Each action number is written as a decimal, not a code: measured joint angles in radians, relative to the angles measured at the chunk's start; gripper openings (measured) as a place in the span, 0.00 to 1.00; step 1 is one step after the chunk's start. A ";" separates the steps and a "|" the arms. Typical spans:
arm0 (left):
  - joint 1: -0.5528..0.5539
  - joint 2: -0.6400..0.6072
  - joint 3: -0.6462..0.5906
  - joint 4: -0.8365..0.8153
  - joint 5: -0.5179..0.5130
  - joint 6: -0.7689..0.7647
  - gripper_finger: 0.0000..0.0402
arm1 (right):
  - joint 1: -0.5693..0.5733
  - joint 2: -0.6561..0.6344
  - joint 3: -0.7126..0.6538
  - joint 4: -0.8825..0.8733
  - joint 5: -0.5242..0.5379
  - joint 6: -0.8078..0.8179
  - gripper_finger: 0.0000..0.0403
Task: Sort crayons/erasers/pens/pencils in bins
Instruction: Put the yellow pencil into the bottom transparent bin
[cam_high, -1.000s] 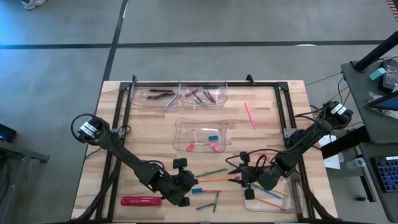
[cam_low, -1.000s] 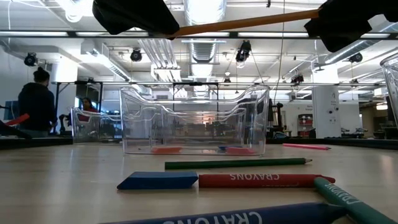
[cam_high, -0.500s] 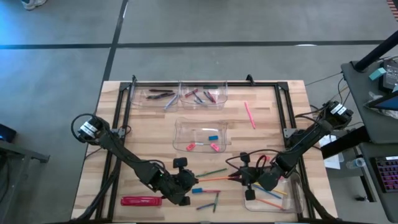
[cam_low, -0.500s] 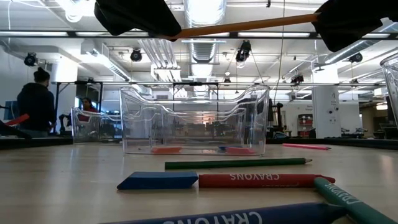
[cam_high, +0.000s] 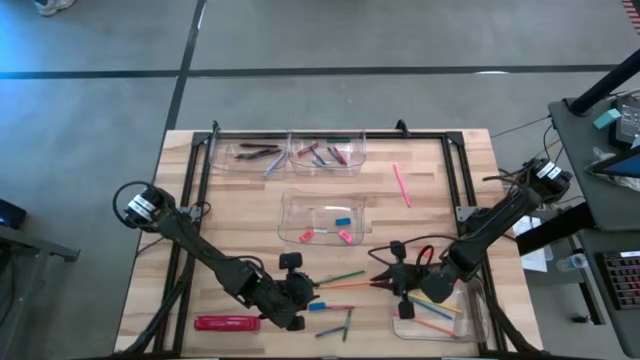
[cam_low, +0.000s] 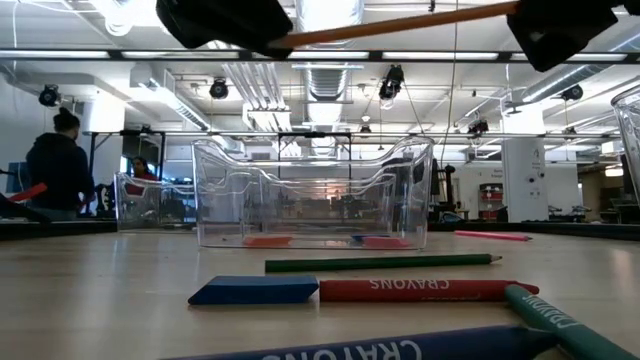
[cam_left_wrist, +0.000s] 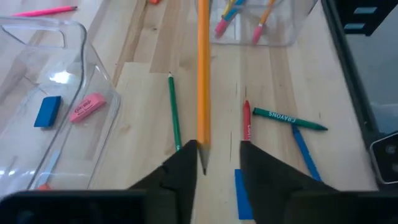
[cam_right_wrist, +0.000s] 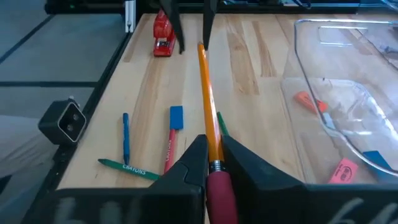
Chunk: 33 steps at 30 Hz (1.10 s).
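Mid-air handover near the bench's front edge: right gripper (cam_right_wrist: 211, 163) clamped on the eraser end of the orange pencil (cam_left_wrist: 203, 74), left gripper (cam_left_wrist: 202, 163) parted with the tip loose between its fingers — apparently letting go so the pencil can travel to the bin (cam_high: 470, 322) at the front right corner. Pale wood bench, crayons (cam_low: 425, 290) and a green pencil loose at the front edge, erasers in the middle bin — beyond, an open workshop with a person standing at far left.

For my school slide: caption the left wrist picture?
Left gripper opens, passing orange pencil to the other arm.
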 joint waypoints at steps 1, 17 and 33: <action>0.001 -0.009 0.000 -0.001 0.000 0.001 0.28 | 0.001 -0.010 0.000 -0.011 -0.001 0.011 0.07; 0.002 -0.123 -0.004 0.002 -0.083 0.054 0.39 | 0.018 -0.139 0.006 -0.173 -0.063 0.116 0.07; 0.001 -0.128 -0.014 0.019 -0.084 0.051 0.39 | 0.050 -0.170 0.546 -1.102 -0.303 0.471 0.07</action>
